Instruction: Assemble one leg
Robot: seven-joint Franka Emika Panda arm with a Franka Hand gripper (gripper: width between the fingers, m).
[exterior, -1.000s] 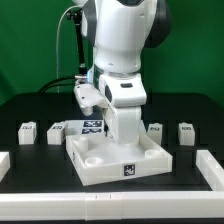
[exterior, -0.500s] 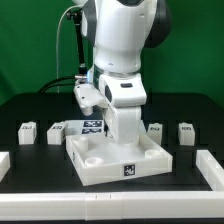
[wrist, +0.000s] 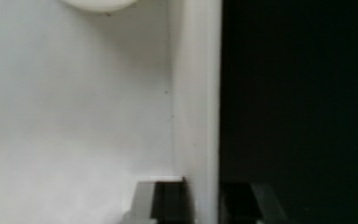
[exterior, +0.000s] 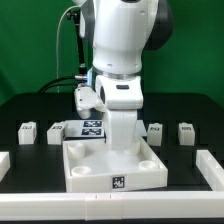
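Note:
The large white tray piece (exterior: pixel 88 180) with round corner sockets lies at the table's middle, square to the front edge. My gripper (exterior: pixel 120 144) reaches straight down onto its back wall. In the wrist view the gripper (wrist: pixel 208 192) straddles the tray's wall (wrist: pixel 194 110), one finger on the white inner side and one on the dark outer side, shut on it. Several legs, small white tagged blocks, stand loose on the table: two at the exterior view's left (exterior: pixel 28 131) (exterior: pixel 55 133) and two at its right (exterior: pixel 155 130) (exterior: pixel 186 131). None is held.
The marker board (exterior: pixel 90 127) lies behind the tray, left of the arm. Low white rails stand at the front left (exterior: pixel 4 162) and front right (exterior: pixel 211 166). A round socket (wrist: pixel 105 5) of the tray shows in the wrist view.
The tray has turned from skewed to square with the front edge and slid towards the front and the exterior view's left. The gripper has stayed on its wall.

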